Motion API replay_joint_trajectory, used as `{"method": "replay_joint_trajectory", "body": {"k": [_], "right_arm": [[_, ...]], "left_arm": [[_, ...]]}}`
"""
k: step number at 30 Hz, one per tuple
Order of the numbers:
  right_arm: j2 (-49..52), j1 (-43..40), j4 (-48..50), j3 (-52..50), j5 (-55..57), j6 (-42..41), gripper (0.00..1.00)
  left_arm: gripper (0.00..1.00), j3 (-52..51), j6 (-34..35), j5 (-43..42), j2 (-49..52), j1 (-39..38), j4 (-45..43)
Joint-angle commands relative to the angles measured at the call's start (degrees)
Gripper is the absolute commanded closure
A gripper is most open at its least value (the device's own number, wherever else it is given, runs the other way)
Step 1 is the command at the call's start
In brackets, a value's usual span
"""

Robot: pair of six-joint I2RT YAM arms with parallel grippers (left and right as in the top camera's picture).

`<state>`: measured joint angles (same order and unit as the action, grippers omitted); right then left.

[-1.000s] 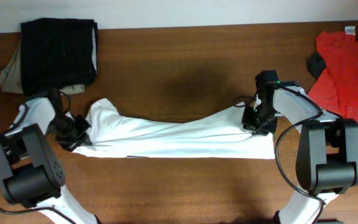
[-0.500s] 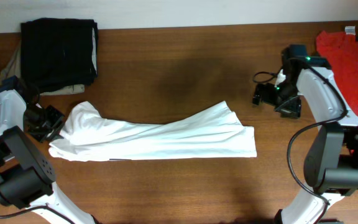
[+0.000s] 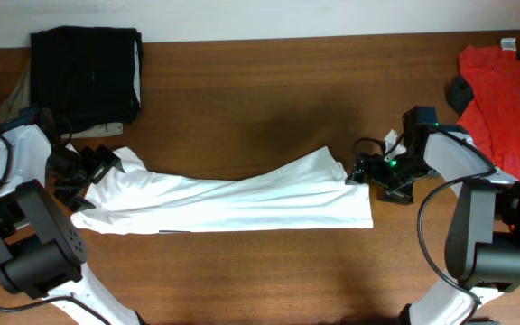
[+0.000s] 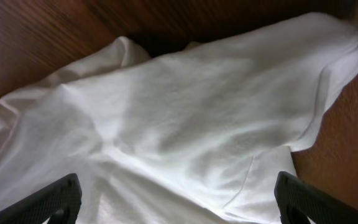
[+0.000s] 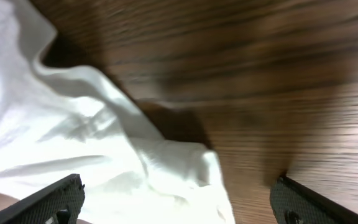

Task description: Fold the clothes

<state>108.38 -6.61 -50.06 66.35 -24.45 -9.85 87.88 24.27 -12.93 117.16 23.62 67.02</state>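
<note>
Wooden table [image 3: 260, 99]: white T-shirt [image 3: 242, 200] between wide-apart left fingers [image 4: 50, 200] and wide-apart right fingers [image 5: 50, 200]; black garment [image 3: 87, 72], red shirt [image 3: 504, 99] at edges.

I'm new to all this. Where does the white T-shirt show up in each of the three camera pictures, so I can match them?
Overhead: the white T-shirt lies as a long band across the middle of the picture, running left to right.
Left wrist: the T-shirt fills most of the picture.
Right wrist: one end of the T-shirt covers the left and lower-left part.
Shared landmark: the brown wooden table under the cloth.
</note>
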Motion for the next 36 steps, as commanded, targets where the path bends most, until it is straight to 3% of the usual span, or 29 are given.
{"method": "replay_joint_trajectory", "body": {"k": [1, 4, 11, 16, 25, 31, 36], "right_arm": [[1.7, 3.3, 2.6, -4.2, -4.0, -0.2, 0.01], [1.7, 6.2, 3.5, -4.7, -3.7, -2.6, 0.03], [1.7, 9.5, 5.4, -4.6, 1.9, -10.1, 0.96], [1.7, 5.4, 2.0, -1.6, 6.9, -10.4, 0.96], [1.3, -3.1, -19.9, 19.1, 18.9, -10.3, 0.96], [1.3, 2.7, -20.5, 22.3, 13.0, -10.4, 0.96], [1.3, 14.1, -14.8, 22.3, 9.8, -10.5, 0.96]], "left_arm": [[0.01, 0.3, 0.1, -0.6, 0.2, 0.0, -0.1], [0.01, 0.3, 0.1, -0.6, 0.2, 0.0, -0.1], [0.01, 0.3, 0.1, 1.0, 0.2, -0.3, -0.1], [0.01, 0.3, 0.1, 1.8, 0.2, -0.9, -0.1], [0.01, 0.3, 0.1, 3.3, 0.2, -1.1, -0.1], [0.01, 0.3, 0.2, 3.3, 0.2, -1.1, -0.3], [0.01, 0.3, 0.1, 3.3, 0.2, -2.6, -0.4]]}}
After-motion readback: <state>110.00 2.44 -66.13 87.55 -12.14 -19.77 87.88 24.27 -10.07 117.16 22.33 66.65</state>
